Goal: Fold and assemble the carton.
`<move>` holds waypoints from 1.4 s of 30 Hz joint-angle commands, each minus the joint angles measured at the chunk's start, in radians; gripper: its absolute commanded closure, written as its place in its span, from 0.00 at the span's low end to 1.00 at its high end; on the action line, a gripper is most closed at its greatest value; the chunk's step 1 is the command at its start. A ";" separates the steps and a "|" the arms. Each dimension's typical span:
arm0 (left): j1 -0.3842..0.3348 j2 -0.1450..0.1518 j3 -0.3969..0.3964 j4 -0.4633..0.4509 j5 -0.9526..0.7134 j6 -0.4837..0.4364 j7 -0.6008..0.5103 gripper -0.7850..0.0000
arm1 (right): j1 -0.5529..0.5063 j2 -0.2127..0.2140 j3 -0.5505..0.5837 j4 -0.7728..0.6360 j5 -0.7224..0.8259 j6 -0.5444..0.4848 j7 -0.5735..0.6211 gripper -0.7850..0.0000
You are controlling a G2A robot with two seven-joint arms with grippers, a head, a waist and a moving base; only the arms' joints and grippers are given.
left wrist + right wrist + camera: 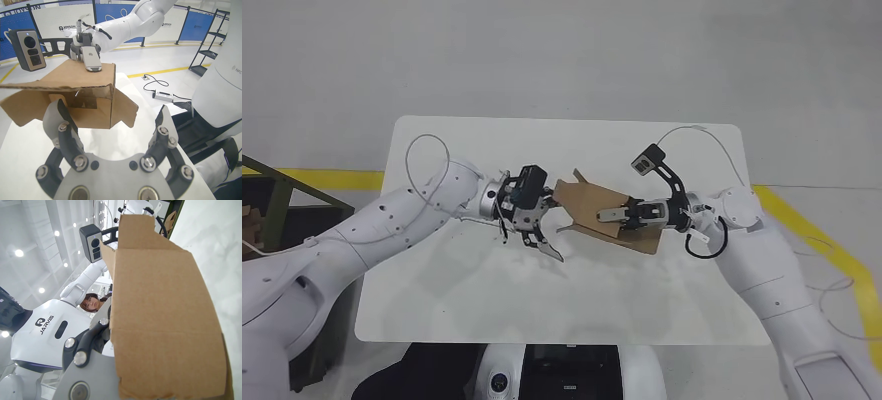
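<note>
I find the carton (597, 208) at the middle of the table (442, 290), already squared up into an open tube. The right gripper (92, 67) is clamped on its top panel, with one finger lying above the board. The left gripper (110, 113) stands spread and holds nothing, just in front of the open end. There the end flaps (124, 110) splay outward, unfolded. My judgement is that erecting is done and that tucking and closing these flaps remains. I cannot tell the condition of the far end.

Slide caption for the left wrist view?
Left gripper open, facing the open end of the carton; right gripper grips its top panel from the far side.
</note>
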 commanded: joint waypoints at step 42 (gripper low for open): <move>0.024 0.030 0.000 -0.042 -0.068 0.000 0.000 0.51 | 0.009 -0.008 -0.009 0.020 0.024 0.001 0.066 1.00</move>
